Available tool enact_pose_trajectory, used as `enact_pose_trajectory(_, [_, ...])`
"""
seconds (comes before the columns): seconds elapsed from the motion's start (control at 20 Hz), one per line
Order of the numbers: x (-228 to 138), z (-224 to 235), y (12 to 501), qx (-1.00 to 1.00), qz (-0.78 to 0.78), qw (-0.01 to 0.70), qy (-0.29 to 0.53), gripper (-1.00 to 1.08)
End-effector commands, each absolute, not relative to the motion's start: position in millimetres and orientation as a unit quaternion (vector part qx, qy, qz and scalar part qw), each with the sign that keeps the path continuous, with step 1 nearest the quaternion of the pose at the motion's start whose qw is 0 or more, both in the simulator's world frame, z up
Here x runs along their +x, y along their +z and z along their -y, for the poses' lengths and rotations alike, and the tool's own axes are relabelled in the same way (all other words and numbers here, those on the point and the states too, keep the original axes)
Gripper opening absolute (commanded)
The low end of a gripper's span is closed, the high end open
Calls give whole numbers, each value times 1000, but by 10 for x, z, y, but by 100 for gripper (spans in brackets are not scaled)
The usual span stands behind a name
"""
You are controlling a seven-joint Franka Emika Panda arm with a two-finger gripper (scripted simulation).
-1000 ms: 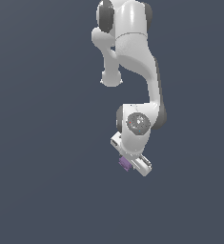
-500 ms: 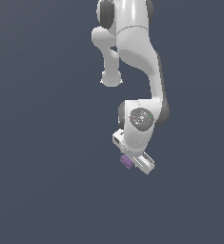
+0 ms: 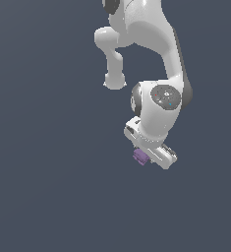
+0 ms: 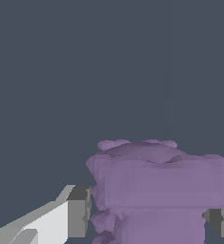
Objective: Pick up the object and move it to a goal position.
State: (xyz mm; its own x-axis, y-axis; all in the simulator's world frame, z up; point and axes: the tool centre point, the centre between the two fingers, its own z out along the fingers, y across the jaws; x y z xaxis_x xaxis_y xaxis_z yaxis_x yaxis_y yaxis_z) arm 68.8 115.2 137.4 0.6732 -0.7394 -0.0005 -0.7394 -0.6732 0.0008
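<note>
- My gripper (image 4: 147, 217) is closed onto the object (image 4: 158, 190): wrist view shows one finger pad (image 4: 78, 212) against one flank of the purple piece and the other finger against the opposite flank, no gap on either side.
- The object sits between my fingers, filling the near part of the wrist view; nothing but flat dark background beyond it.
- Handling, my guess: small and light, rigid, lumpy faceted sides with shallow grooves, so the pads bear on bumps, not flat faces. It could twist in the pinch if I swing fast. Doesn't look fragile.
- Best hold, I judge, is across the wide blocky midsection where it's broadest, which is just beyond where the pads sit now; the narrower part nearer the camera looks like worse seating.
- Wrist view gives the contact and surface detail, but no arm pose, no height, no goal marker.
- Farther out, exterior view: the object (image 3: 140, 156) is just a purple nub at about 8 o'clock off my gripper (image 3: 151, 156), mostly hidden by the hand; the fingers can't be told apart there.
- That view does show the arm (image 3: 156, 59) folded down from 12 o'clock with the wrist tilted. No surface or goal marker visible in either view.
</note>
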Motion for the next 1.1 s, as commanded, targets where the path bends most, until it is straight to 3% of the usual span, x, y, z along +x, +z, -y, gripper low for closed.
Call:
enact_pose_trajectory(0.0, [650, -1262, 1652, 915, 404, 0, 0, -100])
enact_pose_trajectory(0.55, [541, -1664, 2674, 915, 404, 0, 0, -100])
enact_pose_trajectory(1.05, [528, -1786, 2958, 915, 404, 0, 0, -100])
